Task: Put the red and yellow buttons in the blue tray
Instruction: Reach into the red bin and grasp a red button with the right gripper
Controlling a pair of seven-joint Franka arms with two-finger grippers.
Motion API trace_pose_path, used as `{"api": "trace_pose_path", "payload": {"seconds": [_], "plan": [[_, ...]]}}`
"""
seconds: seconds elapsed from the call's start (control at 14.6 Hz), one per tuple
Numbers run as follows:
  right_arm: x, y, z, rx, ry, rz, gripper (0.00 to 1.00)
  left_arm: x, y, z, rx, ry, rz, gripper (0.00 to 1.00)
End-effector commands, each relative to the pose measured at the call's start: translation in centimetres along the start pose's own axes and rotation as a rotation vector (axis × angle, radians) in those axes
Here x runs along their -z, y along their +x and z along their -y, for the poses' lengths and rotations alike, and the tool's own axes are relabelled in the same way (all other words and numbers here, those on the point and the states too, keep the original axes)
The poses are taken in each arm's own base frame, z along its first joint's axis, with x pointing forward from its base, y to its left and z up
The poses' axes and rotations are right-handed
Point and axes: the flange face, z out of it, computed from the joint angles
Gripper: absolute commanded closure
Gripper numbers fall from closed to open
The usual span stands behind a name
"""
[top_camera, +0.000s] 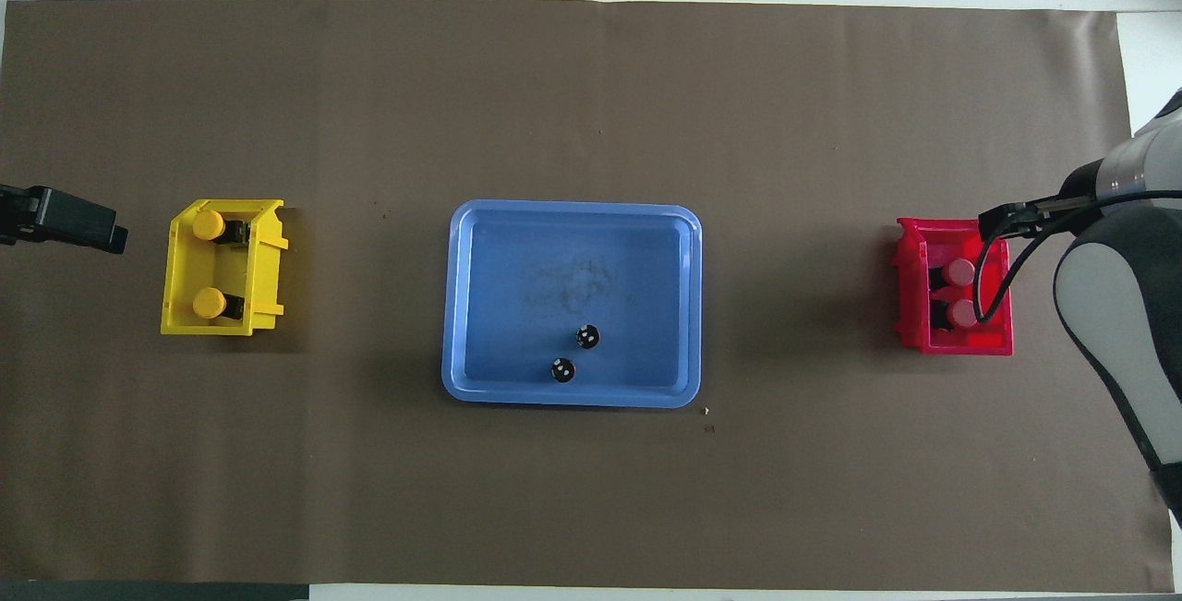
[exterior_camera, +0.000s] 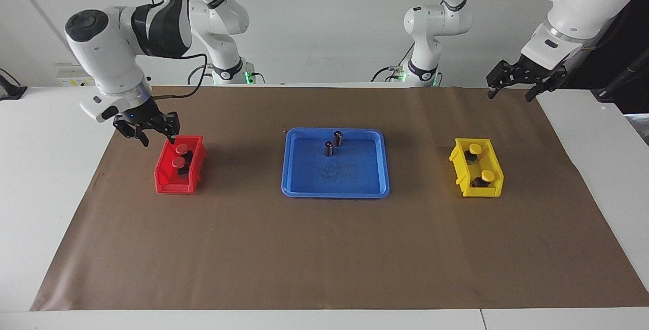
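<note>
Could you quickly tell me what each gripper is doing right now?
Left gripper: open, empty, waiting near the small yellow plastic bin.
Right gripper: open, empty, over the small red plastic bin.
</note>
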Motion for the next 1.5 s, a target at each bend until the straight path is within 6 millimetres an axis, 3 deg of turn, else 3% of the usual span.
{"api": "trace_pose_path", "payload": {"seconds": [0.0, 0.48, 1.03, 1.44], "plan": [[-2.7, -0.6, -0.7, -0.030, 0.031, -0.025, 0.34, 0.0, -0.8, 0.2, 0.005, 0.022, -0.012, 0.00], [-8.5, -1.7, -1.0, -0.033, 0.025, -0.055, 0.34, 0.0, -0.8, 0.3, 0.007, 0.022, -0.012, 0.00], [-10.3, -3.3, -0.7, -0.032, 0.024, -0.050, 0.35, 0.0, -0.8, 0.2, 0.005, 0.022, -0.012, 0.00], [-10.5, -3.5, -0.8, -0.029, 0.023, -0.058, 0.37, 0.1, -0.8, -0.4, -0.002, 0.023, -0.013, 0.00]]}}
